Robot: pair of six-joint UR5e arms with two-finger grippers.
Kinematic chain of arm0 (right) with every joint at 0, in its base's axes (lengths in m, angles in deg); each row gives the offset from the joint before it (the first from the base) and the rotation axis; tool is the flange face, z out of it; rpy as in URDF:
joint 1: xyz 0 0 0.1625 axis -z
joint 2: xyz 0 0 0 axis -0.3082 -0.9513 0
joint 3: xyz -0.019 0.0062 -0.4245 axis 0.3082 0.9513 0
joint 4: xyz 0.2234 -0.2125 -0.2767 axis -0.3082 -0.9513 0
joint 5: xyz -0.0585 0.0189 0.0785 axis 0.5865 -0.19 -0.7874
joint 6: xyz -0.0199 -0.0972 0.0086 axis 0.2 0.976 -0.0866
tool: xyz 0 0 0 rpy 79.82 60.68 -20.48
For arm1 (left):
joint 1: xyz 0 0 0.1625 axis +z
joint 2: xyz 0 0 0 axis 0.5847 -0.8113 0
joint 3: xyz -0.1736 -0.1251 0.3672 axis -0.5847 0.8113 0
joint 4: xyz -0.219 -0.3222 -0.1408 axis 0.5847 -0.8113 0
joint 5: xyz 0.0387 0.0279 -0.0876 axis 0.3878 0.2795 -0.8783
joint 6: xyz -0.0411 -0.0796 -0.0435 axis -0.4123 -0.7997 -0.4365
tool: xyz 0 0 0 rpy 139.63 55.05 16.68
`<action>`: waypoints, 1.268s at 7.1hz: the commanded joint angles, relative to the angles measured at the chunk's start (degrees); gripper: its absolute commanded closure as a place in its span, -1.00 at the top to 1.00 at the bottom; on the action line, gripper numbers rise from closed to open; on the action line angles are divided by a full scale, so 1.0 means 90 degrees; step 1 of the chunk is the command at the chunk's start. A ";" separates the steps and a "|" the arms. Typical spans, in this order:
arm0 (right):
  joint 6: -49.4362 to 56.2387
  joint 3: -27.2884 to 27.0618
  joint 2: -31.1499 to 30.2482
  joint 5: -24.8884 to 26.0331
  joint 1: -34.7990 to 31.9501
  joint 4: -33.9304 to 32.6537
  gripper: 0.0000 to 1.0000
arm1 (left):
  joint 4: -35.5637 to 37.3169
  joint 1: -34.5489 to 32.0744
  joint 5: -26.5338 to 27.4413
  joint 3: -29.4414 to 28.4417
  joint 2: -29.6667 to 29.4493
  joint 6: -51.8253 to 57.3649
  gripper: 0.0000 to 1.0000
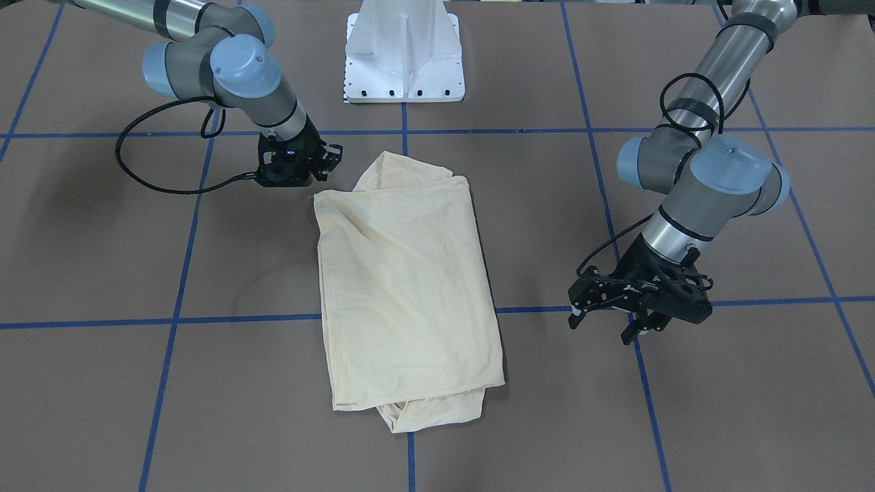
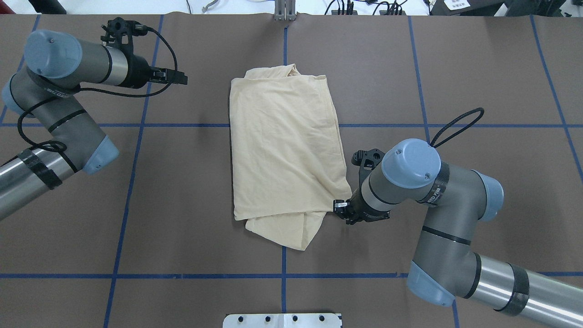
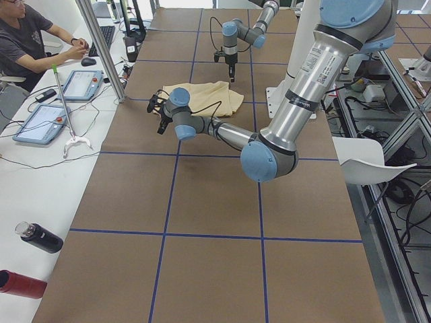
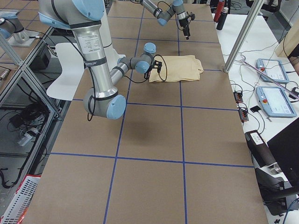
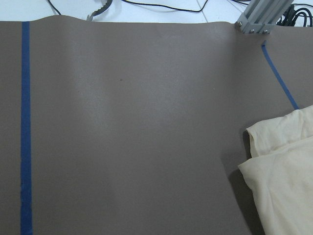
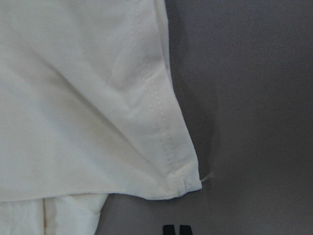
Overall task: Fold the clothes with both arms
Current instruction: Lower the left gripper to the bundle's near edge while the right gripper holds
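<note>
The right gripper [image 2: 340, 207] hung low just beside the T-shirt [image 2: 282, 146], at the corner nearest the robot's edge on its right side, and was not on the cloth. Its fingertips [image 6: 168, 230] showed close together and empty at the bottom of the wrist view, just short of the stitched hem corner. The left gripper [image 1: 605, 326] hovered with its fingers spread and nothing between them, well apart from the cloth, out toward the operators' edge on the robot's left of the table [image 2: 182, 205]. The T-shirt lay at the middle of the table, folded into a long plain rectangle across a blue tape line [image 2: 173, 125]. Its long axis ran from the robot's edge to the operators' edge, slightly skewed. Under-layers poked out beyond both short ends, and no print or tag showed. The fabric looked thin, light and limp, so it would likely sag from any single hold and slide easily over the brown covering. A pinch at a hemmed corner, through every layer, seemed the soundest hold, because the doubled stitching gives the fingers something to bite. Catching the top layer alone would probably peel the fold open. A further fold across the long axis would likely need both corners of one short end lifted evenly.
</note>
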 commanded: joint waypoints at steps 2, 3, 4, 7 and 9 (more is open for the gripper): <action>-0.0021 -0.0151 0.0049 -0.0064 -0.0269 0.0108 1.00 | 0.0030 0.0032 -0.0922 0.0631 0.0098 -0.1284 1.00; -0.0011 -0.0219 0.0058 -0.0064 -0.0445 0.0109 1.00 | 0.0069 0.0313 -0.1138 0.1194 0.0282 -0.1989 1.00; -0.0031 -0.0220 0.0136 -0.0054 -0.0514 0.0099 1.00 | 0.0089 0.0615 -0.1130 0.1732 0.0486 -0.2837 1.00; -0.0216 -0.0230 0.0293 -0.0112 -0.0564 0.0099 1.00 | 0.0234 0.2146 0.0026 0.2333 0.0859 -0.4377 0.99; -0.0624 -0.0230 0.0351 -0.0172 -0.0554 0.0109 1.00 | 0.0898 0.2726 0.0674 0.2352 0.0811 -0.4631 0.99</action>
